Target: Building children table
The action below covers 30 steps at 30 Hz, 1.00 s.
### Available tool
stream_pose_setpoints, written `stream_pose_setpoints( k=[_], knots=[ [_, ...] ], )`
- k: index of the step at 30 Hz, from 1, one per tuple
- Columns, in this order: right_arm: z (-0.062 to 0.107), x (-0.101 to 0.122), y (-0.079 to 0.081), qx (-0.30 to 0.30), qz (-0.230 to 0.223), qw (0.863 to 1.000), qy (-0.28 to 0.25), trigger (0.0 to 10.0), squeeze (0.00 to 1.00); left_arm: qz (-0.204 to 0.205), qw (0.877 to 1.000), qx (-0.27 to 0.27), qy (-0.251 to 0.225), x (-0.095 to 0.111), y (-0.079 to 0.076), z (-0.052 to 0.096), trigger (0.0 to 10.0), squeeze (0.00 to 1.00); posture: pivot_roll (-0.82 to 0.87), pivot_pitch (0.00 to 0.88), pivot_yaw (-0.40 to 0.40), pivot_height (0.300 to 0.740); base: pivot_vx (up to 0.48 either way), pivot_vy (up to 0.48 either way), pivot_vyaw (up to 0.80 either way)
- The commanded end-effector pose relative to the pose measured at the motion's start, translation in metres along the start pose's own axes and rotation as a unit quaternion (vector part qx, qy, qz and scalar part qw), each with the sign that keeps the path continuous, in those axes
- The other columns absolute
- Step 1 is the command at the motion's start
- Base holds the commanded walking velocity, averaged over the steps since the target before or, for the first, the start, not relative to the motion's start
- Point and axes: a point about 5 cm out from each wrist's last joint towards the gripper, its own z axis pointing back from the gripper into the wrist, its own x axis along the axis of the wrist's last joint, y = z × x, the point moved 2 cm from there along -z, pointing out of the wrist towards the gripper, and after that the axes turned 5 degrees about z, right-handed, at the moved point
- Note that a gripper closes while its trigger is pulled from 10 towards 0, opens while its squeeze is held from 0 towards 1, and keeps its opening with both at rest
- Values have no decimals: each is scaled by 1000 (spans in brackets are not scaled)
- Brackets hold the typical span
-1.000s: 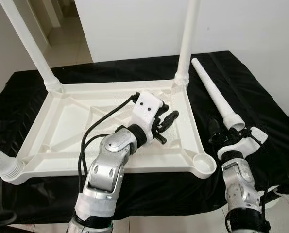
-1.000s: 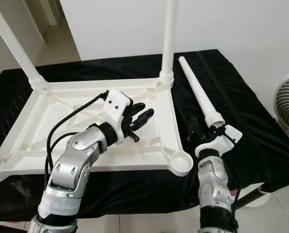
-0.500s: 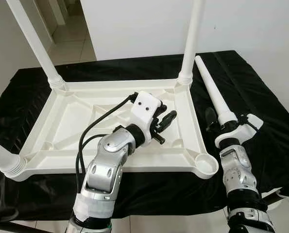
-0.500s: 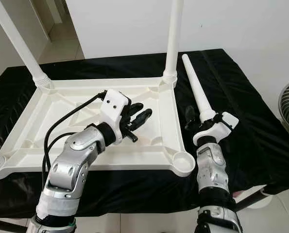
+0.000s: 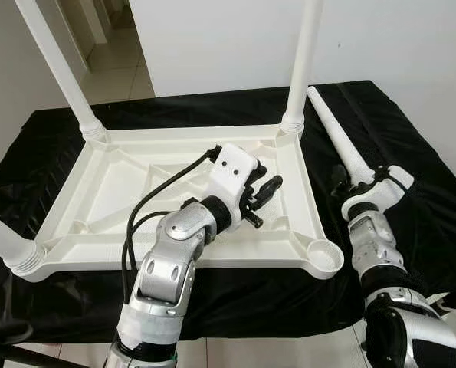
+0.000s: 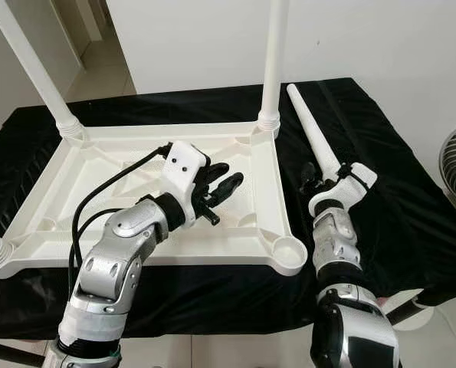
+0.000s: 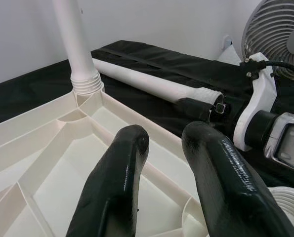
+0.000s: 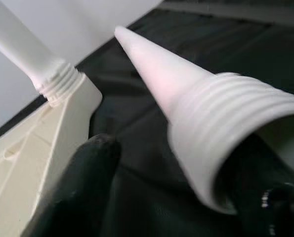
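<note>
Tabletop [image 5: 174,188] of white plastic lies upside down on the black-draped bench [image 5: 411,130], three legs already screwed into its corners, the corner socket [image 5: 324,256] nearest the right arm unfilled. Left pincer [image 5: 264,192] hovers over the tabletop's ribbed underside, released, its fingers [image 7: 122,168] parted around nothing. Right pincer [image 5: 349,184] sits at the threaded end of the loose leg [image 5: 331,134], which lies on the cloth beside the tabletop; the fingers [image 8: 82,173] stand one inside that hollow end and one outside without gripping it.
</note>
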Motion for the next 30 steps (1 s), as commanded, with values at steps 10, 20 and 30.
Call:
stream_pose_setpoints(
  k=[10, 20, 30],
  knots=[
    [0, 9, 9, 8, -3, 998, -60, 0, 0, -7, 999, 51, 6, 0, 9, 4, 10000, 0, 141, 102, 117, 740, 0, 0, 0],
    [13, 44, 24, 16, 61, 979, -192, 0, 0, -9, 999, 45, 10, 0, 10, 4, 10000, 0, 139, 107, 143, 740, 0, 0, 0],
    [19, 119, 60, 48, 113, 931, -345, 10000, 0, 18, 1000, 22, -12, 13, 3, -7, 10000, 0, 130, 115, 139, 740, 0, 0, 0]
  ],
)
